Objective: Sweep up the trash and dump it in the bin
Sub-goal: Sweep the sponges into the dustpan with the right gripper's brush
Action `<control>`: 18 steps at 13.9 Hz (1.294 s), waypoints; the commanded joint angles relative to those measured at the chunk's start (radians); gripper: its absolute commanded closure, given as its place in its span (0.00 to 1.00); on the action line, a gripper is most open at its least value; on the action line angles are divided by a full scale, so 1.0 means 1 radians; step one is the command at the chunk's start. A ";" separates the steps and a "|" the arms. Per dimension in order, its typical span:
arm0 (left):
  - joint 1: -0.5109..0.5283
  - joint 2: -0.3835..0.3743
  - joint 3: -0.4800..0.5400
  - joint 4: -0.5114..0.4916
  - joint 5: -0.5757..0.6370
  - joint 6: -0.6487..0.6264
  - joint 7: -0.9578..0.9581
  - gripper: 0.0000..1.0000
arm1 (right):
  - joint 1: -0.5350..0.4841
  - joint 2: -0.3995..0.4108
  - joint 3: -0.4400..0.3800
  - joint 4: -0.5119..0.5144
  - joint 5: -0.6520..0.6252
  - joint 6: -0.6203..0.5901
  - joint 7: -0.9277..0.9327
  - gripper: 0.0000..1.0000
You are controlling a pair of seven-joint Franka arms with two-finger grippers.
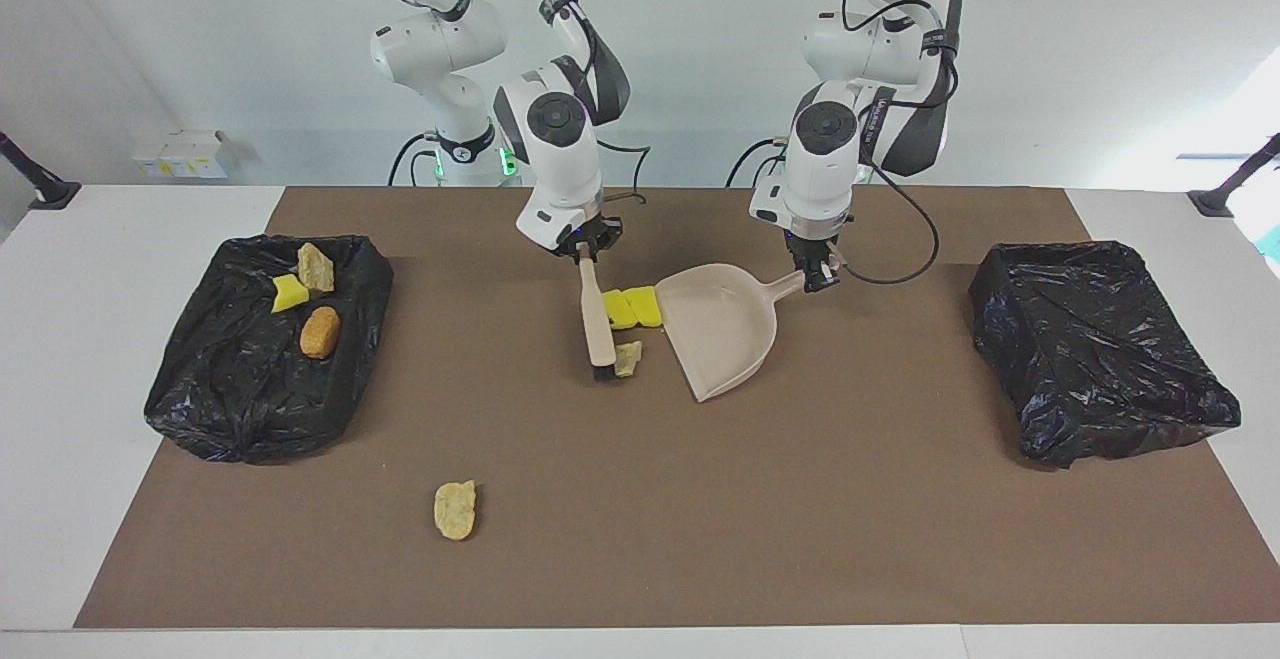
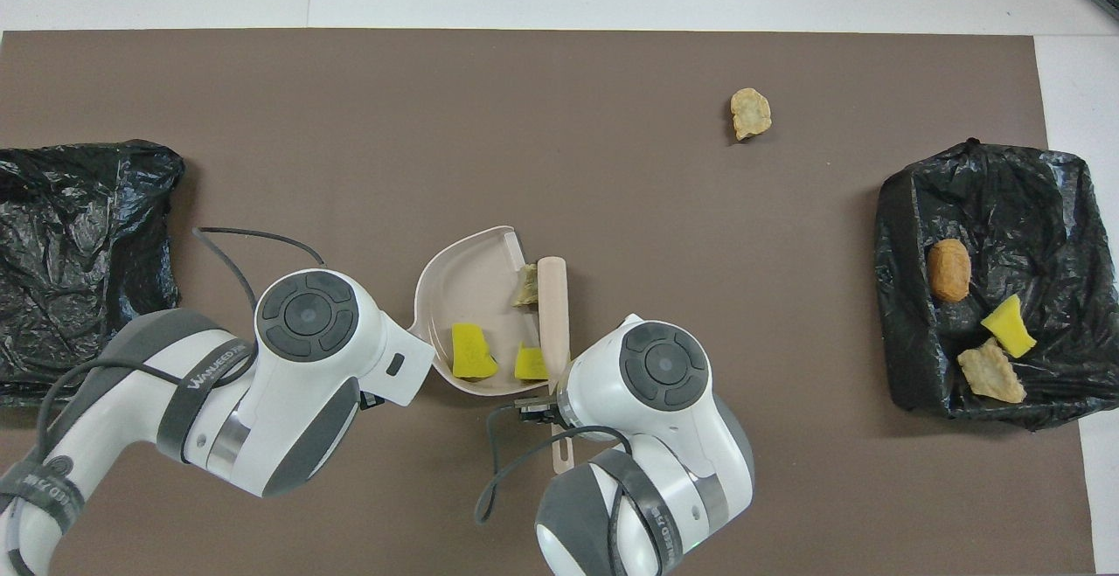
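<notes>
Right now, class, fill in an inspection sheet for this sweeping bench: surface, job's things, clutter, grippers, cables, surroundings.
Surface: brown mat on a white table.
Job's things: two yellow sponge chunks and a tan piece at the dustpan mouth beside the brush; one tan lump loose; three pieces in one black-lined bin; other bin shows none.
Clutter: nothing seen.
Grippers: left gripper shut on dustpan handle; right gripper shut on brush.
Cables: looped at both wrists.
Surroundings: plain wall.

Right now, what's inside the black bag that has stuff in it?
Inside the black bag at the right arm's end lie three pieces of trash: a yellow sponge chunk, a tan stone-like piece and an orange-brown lump. The crinkly folds could cover something smaller.
</notes>
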 commanded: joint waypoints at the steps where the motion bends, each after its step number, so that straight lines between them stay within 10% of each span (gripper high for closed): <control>1: -0.013 -0.029 0.011 -0.032 0.014 0.024 -0.024 1.00 | 0.015 0.032 0.002 0.094 0.112 -0.028 0.010 1.00; 9: -0.009 -0.029 0.011 -0.032 0.014 0.029 -0.030 1.00 | -0.178 -0.006 -0.018 0.249 -0.140 -0.401 0.016 1.00; 18: -0.009 -0.032 0.011 -0.038 0.012 0.031 -0.180 1.00 | -0.459 0.045 -0.017 0.252 -0.573 -0.308 -0.353 1.00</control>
